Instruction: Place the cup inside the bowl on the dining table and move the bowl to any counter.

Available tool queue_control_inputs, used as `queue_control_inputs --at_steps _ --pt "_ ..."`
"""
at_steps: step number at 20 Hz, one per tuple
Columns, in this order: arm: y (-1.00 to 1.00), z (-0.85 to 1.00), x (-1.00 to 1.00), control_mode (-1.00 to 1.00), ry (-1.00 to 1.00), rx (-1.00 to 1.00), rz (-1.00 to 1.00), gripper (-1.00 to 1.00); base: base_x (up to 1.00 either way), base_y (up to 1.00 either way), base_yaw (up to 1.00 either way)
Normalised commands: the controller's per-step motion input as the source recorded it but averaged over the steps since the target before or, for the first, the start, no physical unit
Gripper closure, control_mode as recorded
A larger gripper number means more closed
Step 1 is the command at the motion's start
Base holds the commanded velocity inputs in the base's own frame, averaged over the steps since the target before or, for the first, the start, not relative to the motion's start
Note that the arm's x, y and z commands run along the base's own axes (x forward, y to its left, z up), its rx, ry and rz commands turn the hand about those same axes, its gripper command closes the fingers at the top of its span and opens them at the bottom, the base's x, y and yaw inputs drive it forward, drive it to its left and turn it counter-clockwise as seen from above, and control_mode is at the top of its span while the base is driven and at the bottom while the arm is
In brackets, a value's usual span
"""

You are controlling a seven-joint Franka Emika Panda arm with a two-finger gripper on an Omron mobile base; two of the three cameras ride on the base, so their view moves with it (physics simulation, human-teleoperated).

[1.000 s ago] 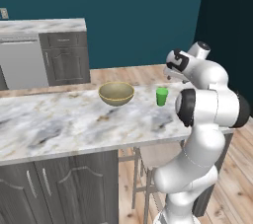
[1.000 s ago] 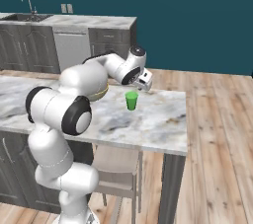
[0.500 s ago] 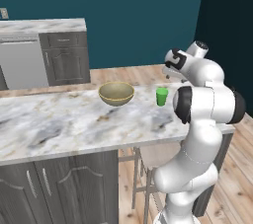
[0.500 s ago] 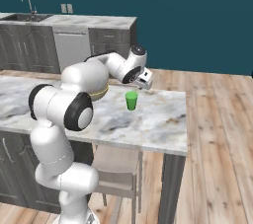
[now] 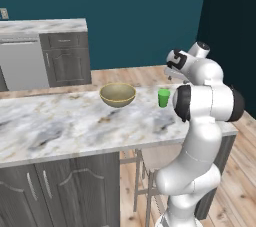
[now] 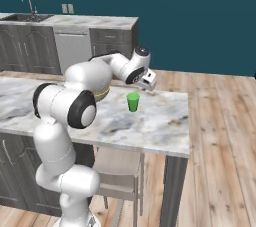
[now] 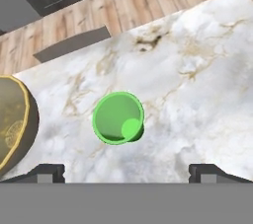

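The gripper (image 7: 126,171) is hanging above the dining table (image 7: 197,85) with its two fingers (image 7: 47,172) spread wide apart and gripping nothing. In the hand view the two dark tips are showing at the bottom, one far to each side, and the cup (image 7: 118,118) is sitting upright on the marble in the space ahead of them, roughly midway between the two, touching neither. Its open mouth is facing the camera, so the hand is looking almost straight down into it.

The bowl (image 7: 12,124) is resting on the same marble beyond the finger that shows on the left of the hand view, near the cup but apart from it, with bare marble between them; part of its gold rim and inside is showing at that edge.

In the left base view the gripper (image 5: 172,72) is hovering just above and behind the cup (image 5: 163,97), with the bowl (image 5: 118,94) standing further along the dining table (image 5: 60,126). In the right base view the gripper (image 6: 146,82) is hanging just above and to the right of the cup (image 6: 132,102), while the arm is hiding most of the bowl. Behind, the counter (image 6: 95,20) is running along the teal wall, well apart from the fingers.
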Motion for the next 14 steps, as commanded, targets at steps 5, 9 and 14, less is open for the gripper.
queue_control_inputs --at_steps 5,9,14 --pt "-0.01 -0.19 0.02 -1.0 0.0 0.0 0.0 -1.0 0.0 0.0 0.0" --pt "0.0 -0.16 0.21 -1.0 0.0 0.0 0.0 -1.0 0.0 0.0 0.0" --pt "0.0 -0.11 0.37 -1.0 0.0 0.0 0.0 -1.0 0.0 0.0 0.0"
